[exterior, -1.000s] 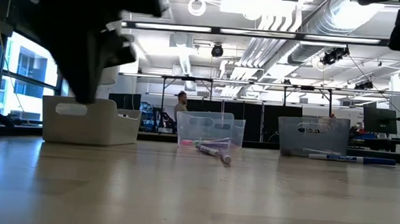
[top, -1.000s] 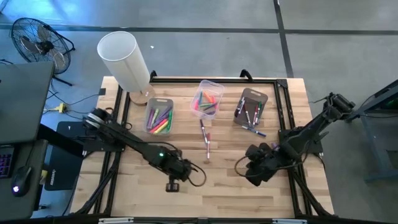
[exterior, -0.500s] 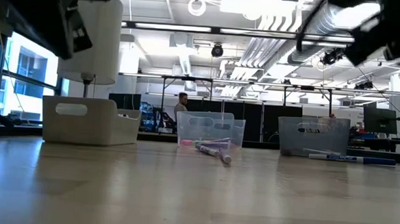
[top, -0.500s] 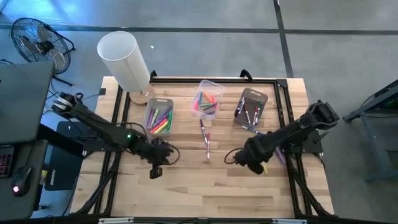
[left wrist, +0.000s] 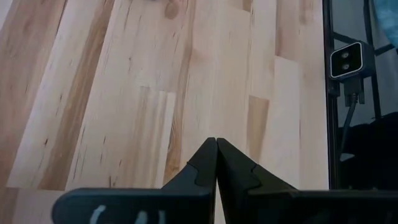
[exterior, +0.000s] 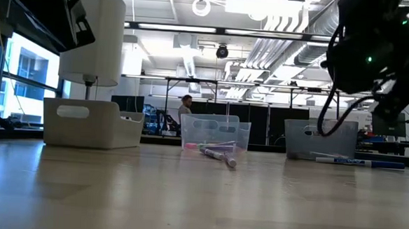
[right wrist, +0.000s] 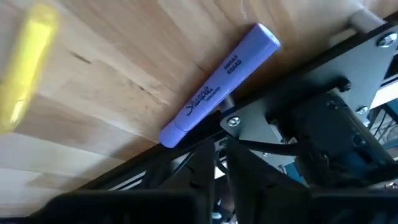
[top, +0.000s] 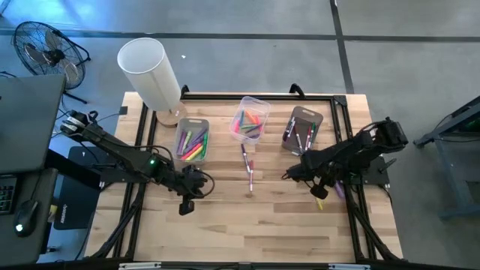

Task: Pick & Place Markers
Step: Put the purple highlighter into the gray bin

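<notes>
A wooden table [top: 225, 225] is seen from above, with three bins in a row along its far side. The white bin [top: 191, 140] on the left holds markers in green, yellow, pink and red. The clear bin [top: 250, 120] in the middle holds mostly pink and green ones. The grey bin [top: 302, 129] on the right holds a few more, and a blue-capped marker [top: 307, 157] lies on the wood just in front of it. Two markers [top: 247, 166] lie end to end on the table in front of the clear bin.

The left gripper [left wrist: 216, 144] is held well above bare wood in front of the white bin; its fingers are pressed together tip to tip, with nothing between them.

The right gripper [top: 291, 174] is placed in front of the grey bin, near the table's right edge. In its wrist view the two fingers [right wrist: 202, 165] stand only narrowly parted and nothing is seen held between them. Just ahead of them a purple marker [right wrist: 219, 84] lies against the black frame rail [right wrist: 311, 68] at the table's edge, and a yellow marker [right wrist: 26, 65] lies on the wood near it — both loose, neither touched by the gripper.

A white cylinder [top: 148, 73] stands at the table's far left corner, behind the white bin.
</notes>
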You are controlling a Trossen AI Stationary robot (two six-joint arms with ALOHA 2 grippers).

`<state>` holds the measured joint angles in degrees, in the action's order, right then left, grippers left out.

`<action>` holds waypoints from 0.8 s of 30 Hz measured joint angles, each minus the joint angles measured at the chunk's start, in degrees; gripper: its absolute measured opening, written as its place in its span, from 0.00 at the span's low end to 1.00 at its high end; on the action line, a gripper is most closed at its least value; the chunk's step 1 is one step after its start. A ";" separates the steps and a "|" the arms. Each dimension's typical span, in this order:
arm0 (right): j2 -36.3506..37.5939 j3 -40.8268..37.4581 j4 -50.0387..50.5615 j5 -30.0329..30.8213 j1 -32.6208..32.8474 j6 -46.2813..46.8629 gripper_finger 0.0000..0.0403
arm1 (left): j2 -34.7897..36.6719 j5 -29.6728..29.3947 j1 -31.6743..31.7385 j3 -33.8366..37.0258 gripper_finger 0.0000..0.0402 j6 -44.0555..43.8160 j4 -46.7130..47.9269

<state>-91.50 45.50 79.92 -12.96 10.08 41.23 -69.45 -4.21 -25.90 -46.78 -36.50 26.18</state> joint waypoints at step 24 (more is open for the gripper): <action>-0.02 -9.16 -13.04 -2.14 -6.27 4.76 0.32 | -0.02 -0.44 0.01 0.00 0.00 -2.83 -0.87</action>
<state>-91.53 36.34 66.88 -15.09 3.81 45.99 -69.47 -4.64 -25.89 -46.78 -39.33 25.31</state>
